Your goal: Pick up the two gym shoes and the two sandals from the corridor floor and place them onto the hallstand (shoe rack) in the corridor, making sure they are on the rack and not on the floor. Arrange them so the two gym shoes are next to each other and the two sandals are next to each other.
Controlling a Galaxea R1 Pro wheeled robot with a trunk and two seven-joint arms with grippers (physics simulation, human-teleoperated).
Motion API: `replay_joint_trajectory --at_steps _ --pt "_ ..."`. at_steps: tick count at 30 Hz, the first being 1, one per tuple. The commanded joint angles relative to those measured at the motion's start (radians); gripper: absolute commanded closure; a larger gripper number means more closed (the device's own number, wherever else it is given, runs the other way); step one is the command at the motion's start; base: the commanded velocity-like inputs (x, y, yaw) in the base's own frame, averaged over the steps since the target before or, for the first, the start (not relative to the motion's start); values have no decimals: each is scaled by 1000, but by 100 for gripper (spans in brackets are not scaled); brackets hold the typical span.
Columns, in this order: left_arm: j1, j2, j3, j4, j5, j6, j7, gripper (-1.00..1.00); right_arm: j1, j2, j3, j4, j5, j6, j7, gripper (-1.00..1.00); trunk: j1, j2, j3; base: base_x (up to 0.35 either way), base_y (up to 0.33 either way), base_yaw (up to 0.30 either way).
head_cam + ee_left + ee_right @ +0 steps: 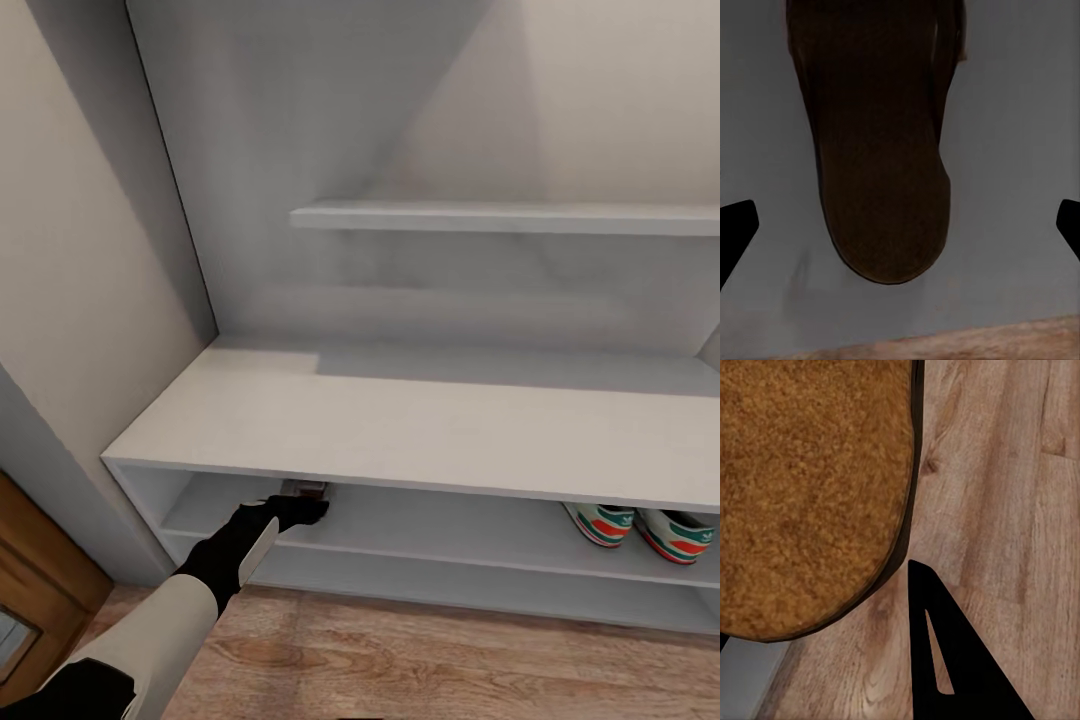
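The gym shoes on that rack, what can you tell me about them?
The two gym shoes sit side by side on the middle shelf of the pale grey hallstand, toward its right end, off the wood floor. They are cream-white with green side stripes and orange-red patches. The bench top hides their far parts. They stand upright, close together, and no end effector touches them.
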Motion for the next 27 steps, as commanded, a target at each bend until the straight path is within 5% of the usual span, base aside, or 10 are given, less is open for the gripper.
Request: replay_joint_trajectory --at_steps 1,27 --pt "0 0 -2 -1 4 5 0 -100 -3 -1 -2 3 -2 1 1 100 0 0 -1 0 0 0" --pt "0 0 -1 -2 4 4 1 -100 -3 -1 -2 3 -2 -8 -3 100 0 0 -1 -296 0 0"
